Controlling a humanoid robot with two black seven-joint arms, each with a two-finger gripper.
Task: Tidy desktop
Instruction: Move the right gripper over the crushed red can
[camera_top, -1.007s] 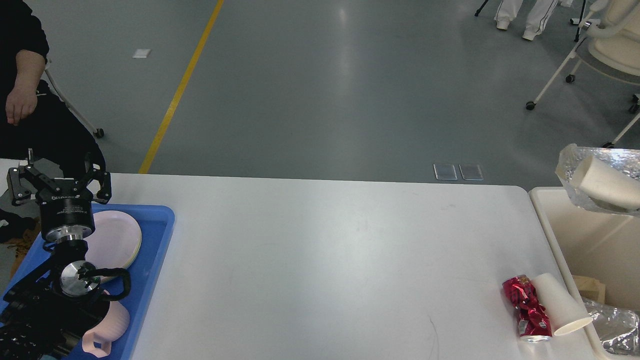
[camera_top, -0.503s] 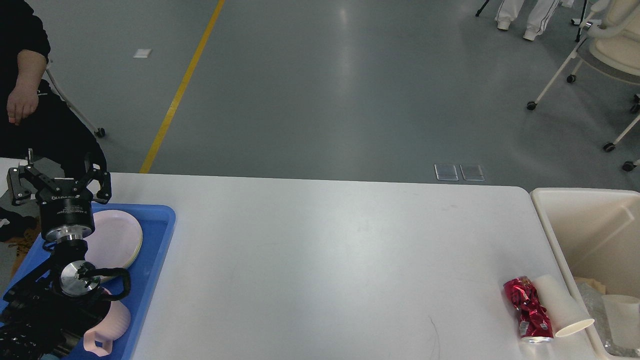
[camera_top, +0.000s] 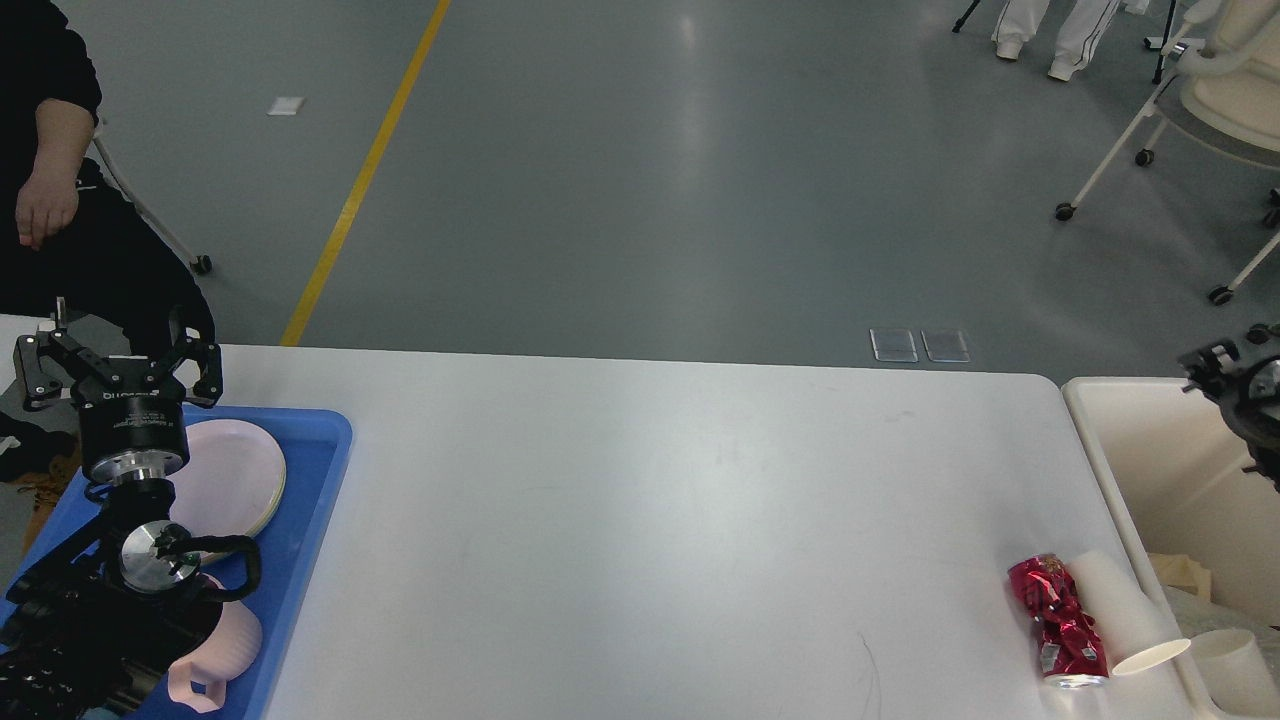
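The big flat white desktop is stretching wide from left to right, lying below both grippers. The left gripper is hanging spread wide and holding nothing. The right gripper is peeking in, too hidden to tell. The crushed red can is lying nearer the right gripper.
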